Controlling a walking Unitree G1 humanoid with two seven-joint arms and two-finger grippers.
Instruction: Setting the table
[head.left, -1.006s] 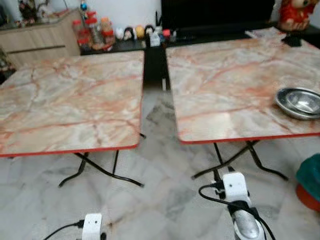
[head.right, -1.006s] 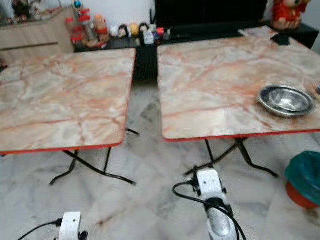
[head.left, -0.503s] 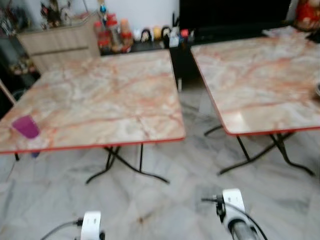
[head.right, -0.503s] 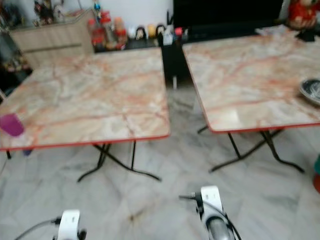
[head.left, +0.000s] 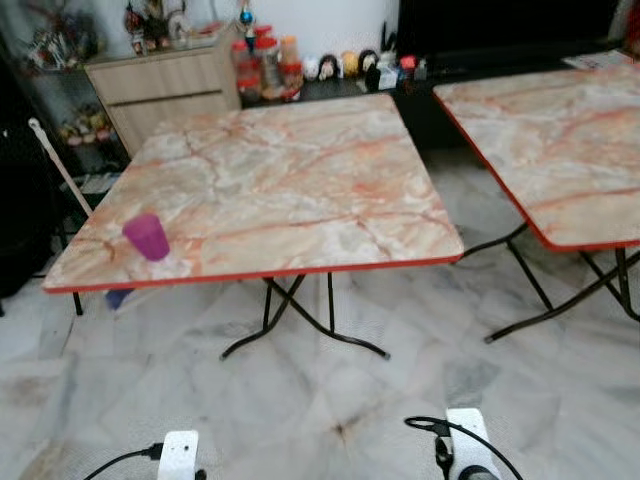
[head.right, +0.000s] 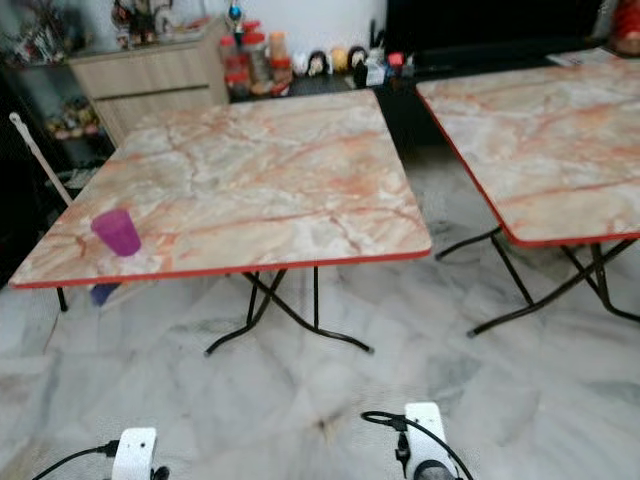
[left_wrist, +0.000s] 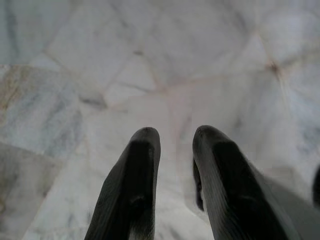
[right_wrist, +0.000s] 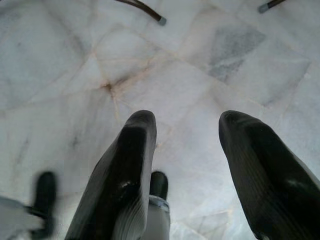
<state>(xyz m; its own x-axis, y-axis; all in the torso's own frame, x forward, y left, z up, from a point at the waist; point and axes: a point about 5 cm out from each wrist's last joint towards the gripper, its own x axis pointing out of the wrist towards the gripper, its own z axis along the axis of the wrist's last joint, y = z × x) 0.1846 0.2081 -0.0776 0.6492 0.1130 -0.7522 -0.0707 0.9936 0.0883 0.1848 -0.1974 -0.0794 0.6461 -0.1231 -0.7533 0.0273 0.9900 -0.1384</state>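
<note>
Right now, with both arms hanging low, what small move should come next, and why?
Probably step toward the left table and its purple cup. The cup stands near that table's front left corner, apart from both grippers. The left gripper and right gripper hang open and empty above the marble floor.

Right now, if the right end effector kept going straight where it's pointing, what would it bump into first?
The right end effector points down at the floor; nothing shows between them, so it would probably hit the floor first.
</note>
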